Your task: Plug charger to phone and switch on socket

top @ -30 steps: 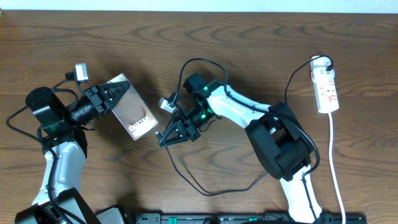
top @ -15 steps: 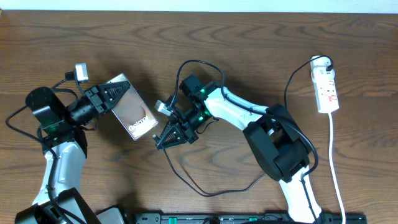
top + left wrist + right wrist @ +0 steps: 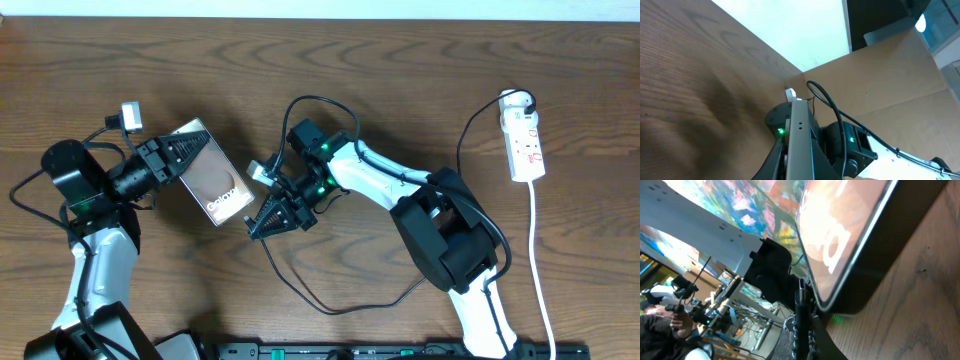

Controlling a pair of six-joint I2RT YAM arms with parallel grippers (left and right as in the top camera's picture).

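The right gripper (image 3: 262, 225), jaws closed on the charger (image 3: 338, 312) tip, has crept leftward over the last second. It now sits just beside the lower end of the phone (image 3: 212, 175), which the left gripper (image 3: 178, 156) clamps over the desk's left half. The plug looks nearly lined up but not seated, and the socket (image 3: 526, 142) near the far right corner waits untouched.

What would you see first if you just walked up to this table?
Left of the middle, the left gripper holds the phone, and the right gripper points the charger tip at the phone's free end. Far off on the right lies the white socket.
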